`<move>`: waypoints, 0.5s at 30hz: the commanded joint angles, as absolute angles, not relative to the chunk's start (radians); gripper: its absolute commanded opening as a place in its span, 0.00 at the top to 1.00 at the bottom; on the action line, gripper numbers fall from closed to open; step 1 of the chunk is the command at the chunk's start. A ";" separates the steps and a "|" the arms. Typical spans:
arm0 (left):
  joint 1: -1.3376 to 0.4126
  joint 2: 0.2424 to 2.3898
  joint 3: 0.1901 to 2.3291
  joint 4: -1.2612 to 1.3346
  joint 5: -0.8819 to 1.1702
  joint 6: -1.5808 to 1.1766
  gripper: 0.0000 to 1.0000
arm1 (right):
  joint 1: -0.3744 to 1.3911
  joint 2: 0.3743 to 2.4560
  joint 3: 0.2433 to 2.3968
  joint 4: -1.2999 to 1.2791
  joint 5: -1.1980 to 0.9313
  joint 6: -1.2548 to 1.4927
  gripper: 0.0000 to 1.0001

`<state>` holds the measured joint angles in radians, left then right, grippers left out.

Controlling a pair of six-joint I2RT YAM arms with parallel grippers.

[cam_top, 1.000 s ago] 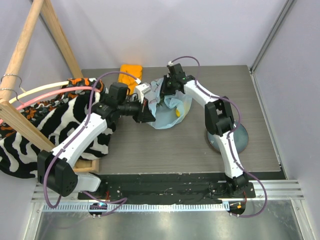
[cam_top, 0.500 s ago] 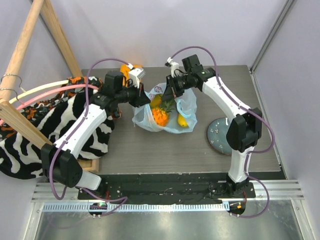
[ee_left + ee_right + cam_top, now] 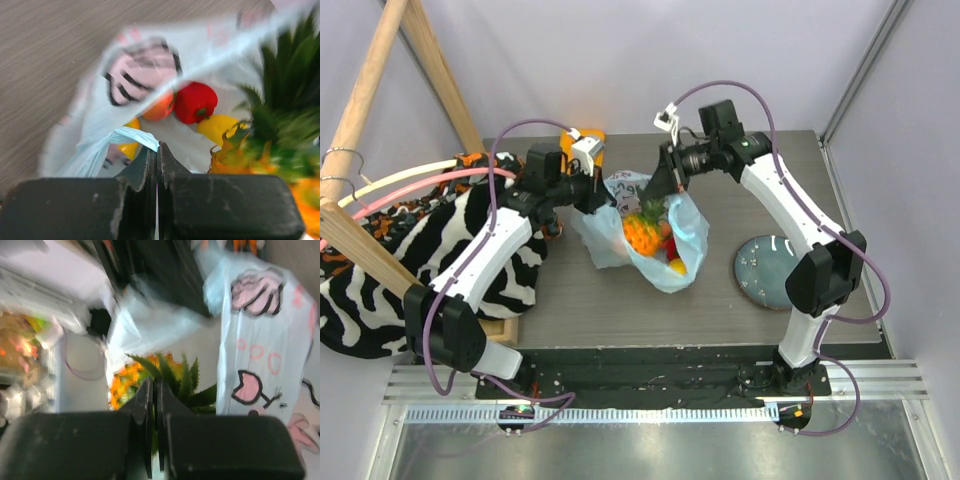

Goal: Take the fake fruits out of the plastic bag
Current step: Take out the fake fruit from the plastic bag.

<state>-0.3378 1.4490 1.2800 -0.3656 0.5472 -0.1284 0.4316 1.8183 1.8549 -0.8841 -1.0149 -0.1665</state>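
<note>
While both arms reach in over the far half of the surface (image 3: 620,300), the plastic bag (image 3: 603,240) hangs spread between them. Its mouth is pulled open toward the overhead camera and its rounded bottom sags toward the near side. The left hand (image 3: 603,200) has its jaws pressed together on a twisted strip of the bag's light-blue rim, which the left wrist view shows running straight into the fingertips (image 3: 147,165). The right hand (image 3: 655,188) is likewise closed tight, its tips right at the green crown of the pineapple (image 3: 640,233); whether film or a leaf is caught between them I cannot tell. All the fruits that show are inside the bag. The pineapple lies uppermost near the mouth, a red fruit (image 3: 667,245) is just beside it, and a yellow piece (image 3: 675,265) sits lower, toward the bag's bottom. In the left wrist view an orange round fruit (image 3: 160,107) touches the red one, partly veiled by a fold printed in pink and white. A zebra-striped cloth (image 3: 440,250) is heaped over the surface's left edge beside a wooden frame (image 3: 380,70). A folded orange cloth (image 3: 592,135) lies at the far edge behind the left hand. A round grey-blue plate (image 3: 770,270) lies flat to the right of the bag, apart from it.
</note>
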 commanded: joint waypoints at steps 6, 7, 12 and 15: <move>-0.328 1.413 1.239 -0.304 0.626 -0.162 1.00 | 0.321 1.813 1.760 0.288 -1.177 0.900 0.99; -0.328 1.405 1.235 -0.298 0.624 -0.169 1.00 | 0.305 1.827 1.766 0.279 -1.151 0.902 0.99; -0.325 1.371 1.235 -0.310 0.630 -0.173 1.00 | 0.186 1.876 1.808 0.135 -1.019 0.822 0.99; -0.322 1.368 1.246 -0.347 0.618 -0.135 1.00 | 0.120 1.927 1.858 0.130 -1.002 0.818 0.99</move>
